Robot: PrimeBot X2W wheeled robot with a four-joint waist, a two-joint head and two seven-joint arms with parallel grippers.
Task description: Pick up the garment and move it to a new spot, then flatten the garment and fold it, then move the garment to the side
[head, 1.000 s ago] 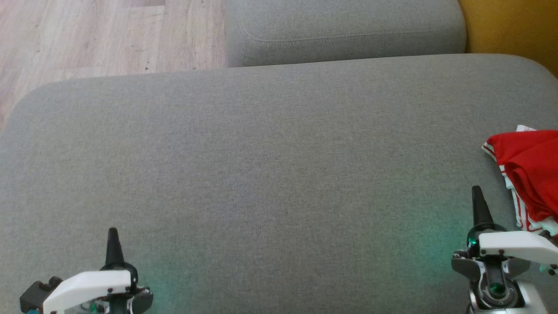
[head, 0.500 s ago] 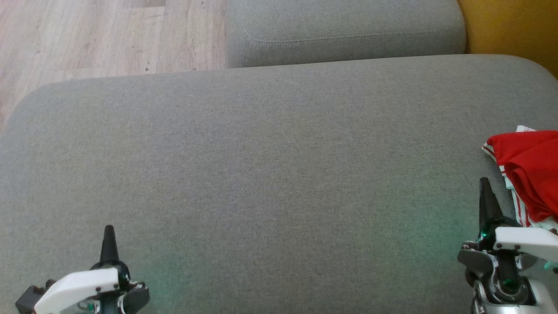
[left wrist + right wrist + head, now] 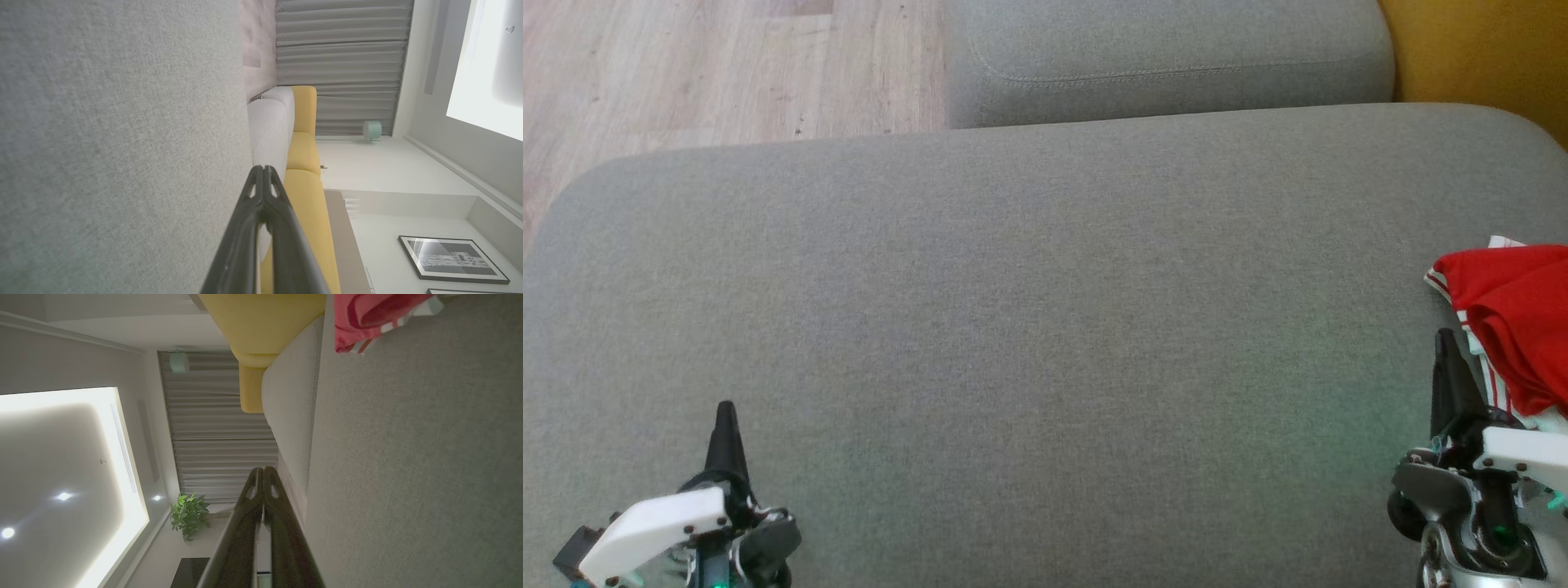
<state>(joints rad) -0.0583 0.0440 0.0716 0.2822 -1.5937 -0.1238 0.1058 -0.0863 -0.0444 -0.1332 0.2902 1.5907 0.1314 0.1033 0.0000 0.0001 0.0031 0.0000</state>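
Far left, upper corner: pale wood-plank floor [image 3: 686,65]. Lower left: left gripper [image 3: 725,411], two long dark fingers pressed tip to tip, clasping nothing, poised low over the broad grey woven-fabric seat cushion [image 3: 1045,327].

Lower right: right gripper [image 3: 1445,343], likewise closed and empty-handed, tip just beside the near hem of the cloth. Touching it or a shade short of it: cannot tell.

Far right edge: red garment with white striped trim [image 3: 1515,302], resting on the cushion in a soft, layered heap. Runs off the side of the head view, so hides its full outline.

On progress, by judgement only: fits two stages alike. Could be a heap waiting at the side to be lifted and carried toward the middle, or a bundle already folded and set aside. Looks more bunched than squarely folded, yet shows too little to settle it. Lies at the side, not spread flat, and sits in neither grip.
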